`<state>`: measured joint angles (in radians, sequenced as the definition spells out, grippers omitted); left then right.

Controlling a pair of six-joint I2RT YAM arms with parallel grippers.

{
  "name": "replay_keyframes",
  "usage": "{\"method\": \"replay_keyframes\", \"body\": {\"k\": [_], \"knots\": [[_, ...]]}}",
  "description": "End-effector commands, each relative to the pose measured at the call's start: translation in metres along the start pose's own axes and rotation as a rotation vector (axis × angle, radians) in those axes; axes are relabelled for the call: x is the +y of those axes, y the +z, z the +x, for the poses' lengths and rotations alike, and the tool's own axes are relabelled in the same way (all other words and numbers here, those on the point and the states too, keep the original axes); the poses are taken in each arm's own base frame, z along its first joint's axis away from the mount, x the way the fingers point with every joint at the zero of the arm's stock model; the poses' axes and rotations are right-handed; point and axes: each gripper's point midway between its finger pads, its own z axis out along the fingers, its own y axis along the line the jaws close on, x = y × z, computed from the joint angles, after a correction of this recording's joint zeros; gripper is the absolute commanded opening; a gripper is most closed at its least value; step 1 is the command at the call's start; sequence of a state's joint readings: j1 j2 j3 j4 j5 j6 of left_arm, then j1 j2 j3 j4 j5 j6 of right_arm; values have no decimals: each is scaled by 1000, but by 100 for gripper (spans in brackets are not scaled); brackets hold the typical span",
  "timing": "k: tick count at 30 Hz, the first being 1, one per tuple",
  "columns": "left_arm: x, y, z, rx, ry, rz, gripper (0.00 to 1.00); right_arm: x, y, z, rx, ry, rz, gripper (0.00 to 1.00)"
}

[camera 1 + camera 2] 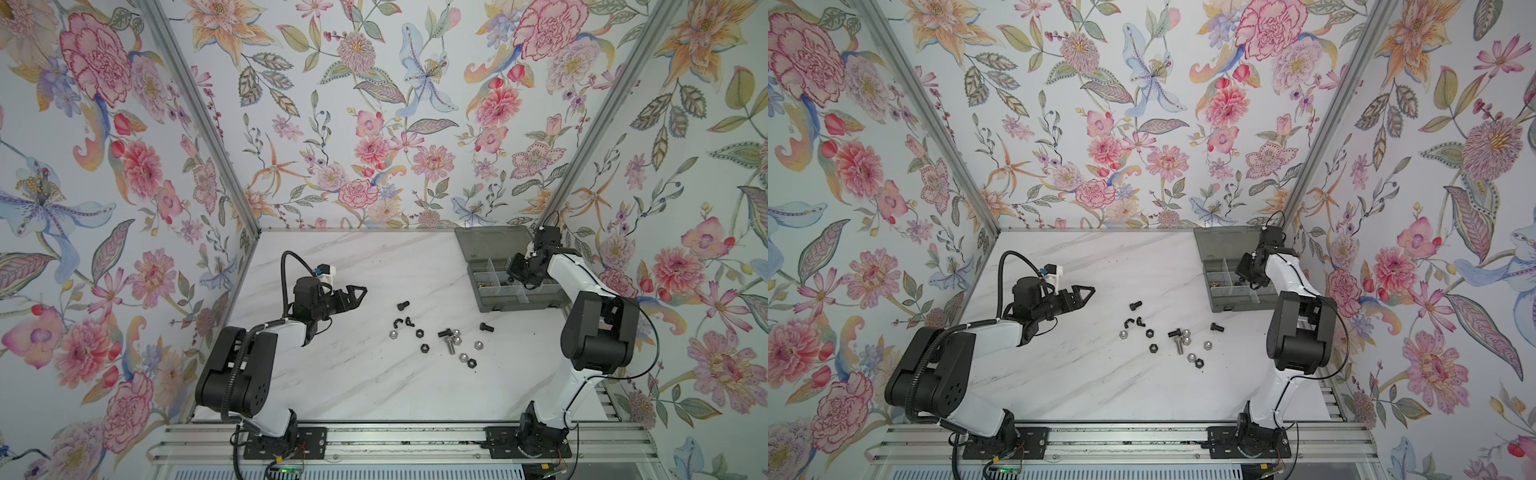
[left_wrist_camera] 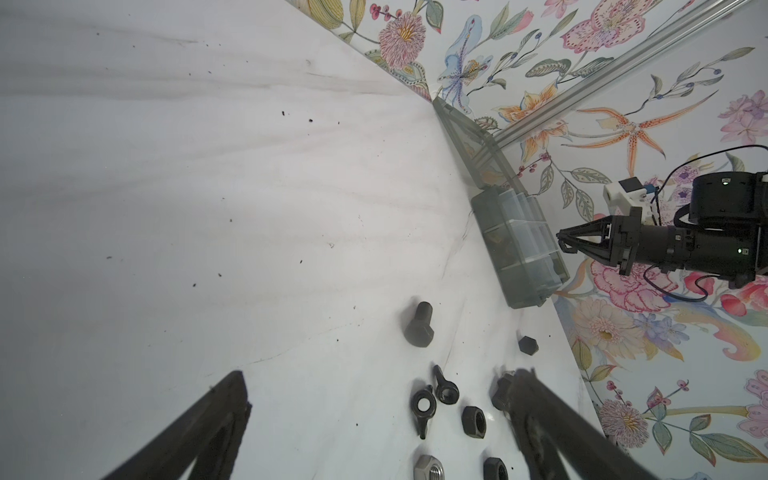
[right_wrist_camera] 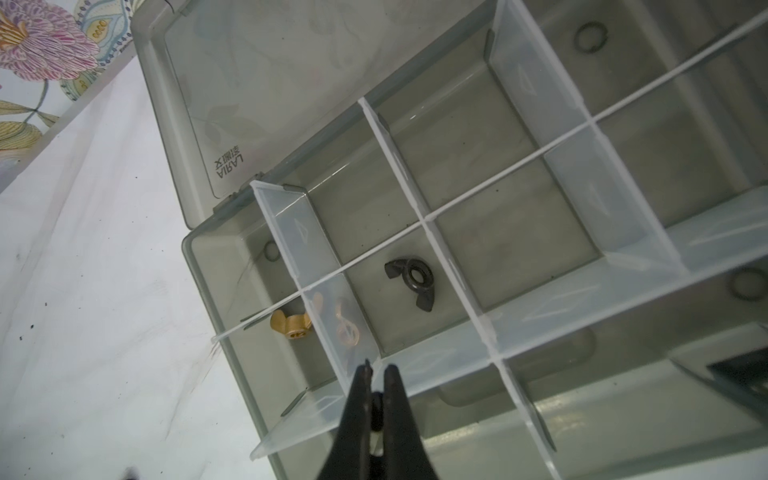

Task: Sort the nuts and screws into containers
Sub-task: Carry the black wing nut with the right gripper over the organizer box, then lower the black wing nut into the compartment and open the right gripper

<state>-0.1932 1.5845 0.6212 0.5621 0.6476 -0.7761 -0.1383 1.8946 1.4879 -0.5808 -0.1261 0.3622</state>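
Closed, the right hand point(image 3: 377, 369) hovers over the box point(image 1: 498, 308) at what looks like drop-off; the open left hand point(image 1: 360, 293) hangs near loose nuts point(image 1: 419, 332) and screws point(image 1: 403, 306), whose pickup demands a fine pinch.

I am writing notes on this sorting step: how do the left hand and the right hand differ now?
The left hand is open, while the right hand is shut. The left hand hangs over the table beside the loose nuts; the right hand is above the organiser box. Both are black, and only the right one holds anything that I can see, a small dark piece.
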Motion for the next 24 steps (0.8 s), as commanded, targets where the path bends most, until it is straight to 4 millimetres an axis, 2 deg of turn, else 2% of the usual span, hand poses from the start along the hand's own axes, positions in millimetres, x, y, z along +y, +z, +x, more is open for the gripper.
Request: {"method": "replay_keyframes", "body": {"k": [1,16,21,24], "knots": [[-5,4,-8,-19,7,12,99,-3,6,-13,-17,-11,31,0],[-1,5,-6,-1,19,-8,99,-2,38,-15,20,4,45,0],[-2,8,-8,-9,11,3,99,-1,38,-16,20,2,42,18],[-1,9,-9,-15,8,6,99,0,37,-16,18,-4,39,24]]}}
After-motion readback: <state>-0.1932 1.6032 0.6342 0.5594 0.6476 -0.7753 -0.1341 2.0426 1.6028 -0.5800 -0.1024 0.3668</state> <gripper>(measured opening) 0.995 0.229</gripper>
